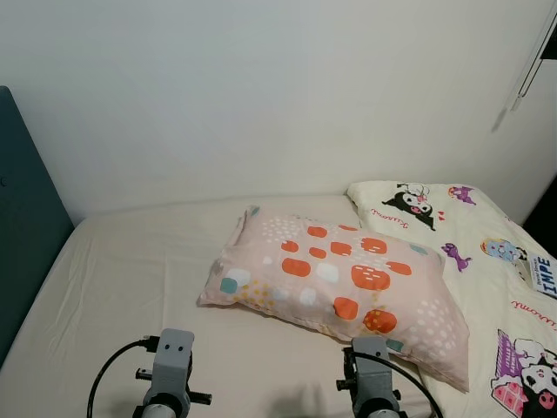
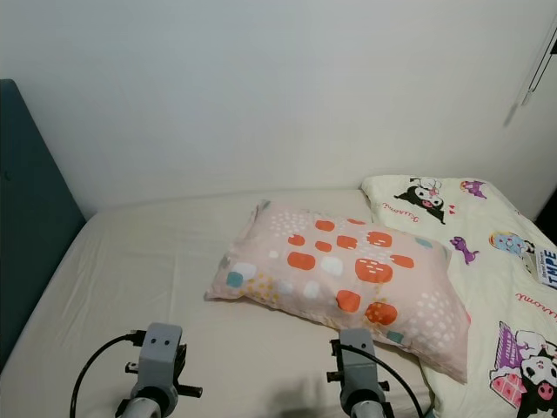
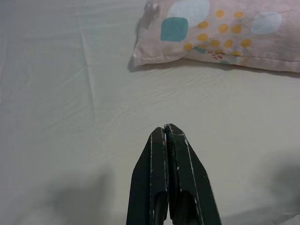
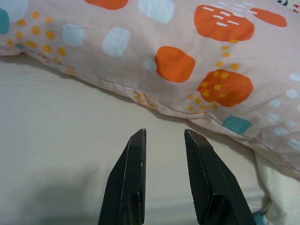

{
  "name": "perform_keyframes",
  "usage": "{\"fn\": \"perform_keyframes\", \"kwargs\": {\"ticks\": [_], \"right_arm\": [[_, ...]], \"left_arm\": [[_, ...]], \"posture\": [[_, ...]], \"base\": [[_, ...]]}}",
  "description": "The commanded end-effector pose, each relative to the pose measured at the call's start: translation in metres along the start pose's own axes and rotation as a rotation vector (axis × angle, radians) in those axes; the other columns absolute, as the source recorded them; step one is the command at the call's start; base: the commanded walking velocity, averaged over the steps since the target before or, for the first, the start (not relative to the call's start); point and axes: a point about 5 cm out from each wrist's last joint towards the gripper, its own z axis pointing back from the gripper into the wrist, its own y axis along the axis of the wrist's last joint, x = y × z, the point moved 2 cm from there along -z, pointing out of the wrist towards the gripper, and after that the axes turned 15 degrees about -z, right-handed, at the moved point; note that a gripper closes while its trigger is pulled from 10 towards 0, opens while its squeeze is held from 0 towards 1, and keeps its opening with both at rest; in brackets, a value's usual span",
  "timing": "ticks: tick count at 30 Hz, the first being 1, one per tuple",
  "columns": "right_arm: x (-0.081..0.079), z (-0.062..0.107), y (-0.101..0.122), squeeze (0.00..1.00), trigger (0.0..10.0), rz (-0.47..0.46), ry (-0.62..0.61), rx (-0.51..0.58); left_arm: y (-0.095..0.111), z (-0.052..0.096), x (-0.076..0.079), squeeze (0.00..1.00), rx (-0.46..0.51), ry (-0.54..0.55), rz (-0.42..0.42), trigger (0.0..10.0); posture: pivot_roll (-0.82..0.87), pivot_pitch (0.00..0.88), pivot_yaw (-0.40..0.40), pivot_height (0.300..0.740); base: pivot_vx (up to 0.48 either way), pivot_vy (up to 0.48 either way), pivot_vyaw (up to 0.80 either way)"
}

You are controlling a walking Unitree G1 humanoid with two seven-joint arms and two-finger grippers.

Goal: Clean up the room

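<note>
A pink pillow [image 1: 335, 283] with orange, white and teal patches lies slantwise on the cream bed sheet [image 1: 130, 287], its right end resting on a cartoon-print duvet [image 1: 487, 261]. My left gripper [image 3: 165, 130] is shut and empty, hovering over bare sheet short of the pillow's [image 3: 220, 33] near corner. My right gripper [image 4: 164, 135] is open with nothing between its fingers, just short of the pillow's [image 4: 187, 61] front edge. Both wrists [image 1: 170, 366] [image 1: 372, 374] show low in the head views.
A dark teal headboard [image 1: 22, 235] runs along the bed's left side. A white wall [image 1: 261, 96] backs the bed. A small lettered panel is part of the print on the duvet at the right. Open sheet stretches left of the pillow.
</note>
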Motion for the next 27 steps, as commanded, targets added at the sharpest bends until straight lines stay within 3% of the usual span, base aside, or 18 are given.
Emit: {"fn": "perform_keyframes", "kwargs": {"ticks": [1, 10, 27], "right_arm": [[0.0033, 0.0028, -0.0059, 0.00, 10.0, -0.023, -0.016, -0.022], [0.0046, 0.0012, -0.0056, 0.00, 10.0, -0.076, -0.041, -0.035], [0.0074, 0.0008, -0.0001, 0.00, 10.0, 0.022, -0.048, 0.005]], "left_arm": [[-0.0029, 0.0021, -0.0007, 0.00, -0.013, -0.003, -0.008, 10.0], [-0.0049, 0.0037, -0.0005, 0.00, -0.018, -0.005, -0.011, 10.0], [-0.0047, 0.0045, -0.0007, 0.00, -0.018, -0.003, -0.010, 10.0]], "posture": [[0.02, 0.110, -0.033, 0.740], [0.02, 0.109, -0.032, 0.740], [0.02, 0.114, -0.034, 0.740]], "base": [[0.000, 0.000, 0.00], [0.000, 0.000, 0.00], [0.000, 0.000, 0.00]]}}
